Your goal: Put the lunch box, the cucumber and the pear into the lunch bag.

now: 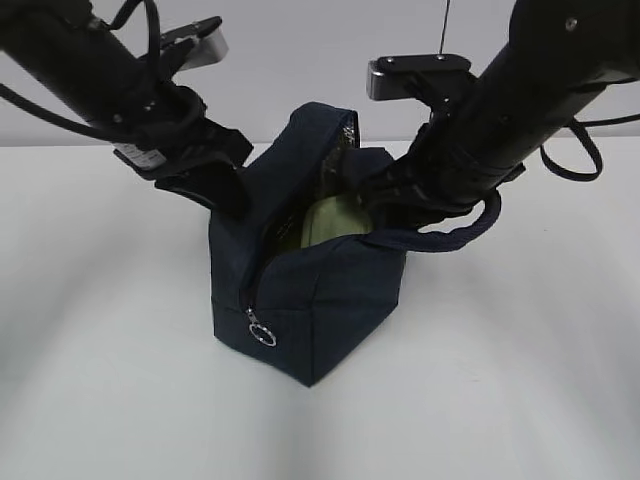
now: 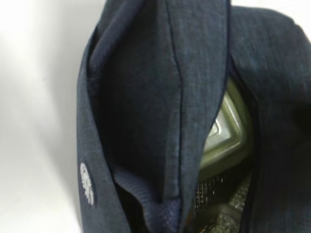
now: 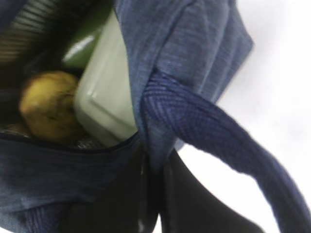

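Observation:
The dark navy lunch bag stands mid-table with its top held apart. Inside it lies the lunch box with its pale green lid, which also shows in the exterior view and the left wrist view. Beside the box are the yellow, brown-blotched pear and the dark green cucumber. My left gripper is shut on the bag's left rim; its fingers are hidden by fabric in the left wrist view. My right gripper pinches the right rim next to the strap.
The zipper's metal ring pull hangs at the bag's near left corner. The strap handle loops out to the right under the right arm. The bag stands on a white table, with a pale wall behind it.

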Available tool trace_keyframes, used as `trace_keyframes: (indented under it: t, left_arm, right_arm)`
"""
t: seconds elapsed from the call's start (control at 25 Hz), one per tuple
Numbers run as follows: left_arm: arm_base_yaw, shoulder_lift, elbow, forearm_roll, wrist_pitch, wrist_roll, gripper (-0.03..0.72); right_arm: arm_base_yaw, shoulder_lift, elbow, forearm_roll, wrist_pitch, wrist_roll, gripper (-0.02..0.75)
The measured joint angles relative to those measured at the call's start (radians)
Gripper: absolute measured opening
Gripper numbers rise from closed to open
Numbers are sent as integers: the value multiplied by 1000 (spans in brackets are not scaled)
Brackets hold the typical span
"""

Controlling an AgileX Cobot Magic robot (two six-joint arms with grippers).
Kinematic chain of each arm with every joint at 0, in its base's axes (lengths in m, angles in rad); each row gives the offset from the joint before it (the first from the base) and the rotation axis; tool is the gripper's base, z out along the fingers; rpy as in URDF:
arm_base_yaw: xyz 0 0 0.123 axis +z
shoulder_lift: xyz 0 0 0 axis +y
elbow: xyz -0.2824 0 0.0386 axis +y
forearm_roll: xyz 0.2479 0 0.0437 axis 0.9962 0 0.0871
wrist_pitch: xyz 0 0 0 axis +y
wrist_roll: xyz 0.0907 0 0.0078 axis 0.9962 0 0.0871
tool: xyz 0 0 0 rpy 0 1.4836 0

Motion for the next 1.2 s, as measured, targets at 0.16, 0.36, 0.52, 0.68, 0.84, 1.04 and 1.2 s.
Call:
trace_keyframes:
  t: [0.16, 0.36, 0.52, 0.68, 0.84, 1.04, 1.2]
  left_arm:
    - [-9, 9, -8, -1, -6, -8, 11]
    - [-9, 9, -8, 0, -13, -9, 199]
    - [-9, -18, -8, 0, -45, -7, 335]
    - [-9, -70, -8, 0, -61, -6, 356]
    - [-9, -93, -8, 4, -57, -6, 361]
    - [-9, -163, 51, 50, -90, -6, 359]
    - [-11, -288, 235, 58, -241, 2, 358]
  right_arm:
    - [0, -10, 0, 89, 0, -94, 16]
    - [0, -10, 1, 242, -16, -284, 155]
    - [0, -14, 1, 368, -37, -402, 497]
    - [0, -23, 1, 395, -56, -421, 549]
    - [0, -26, 1, 427, -53, -424, 549]
    - [2, -70, 14, 435, -66, -426, 549]
    - [35, -187, 84, 473, -129, -491, 532]
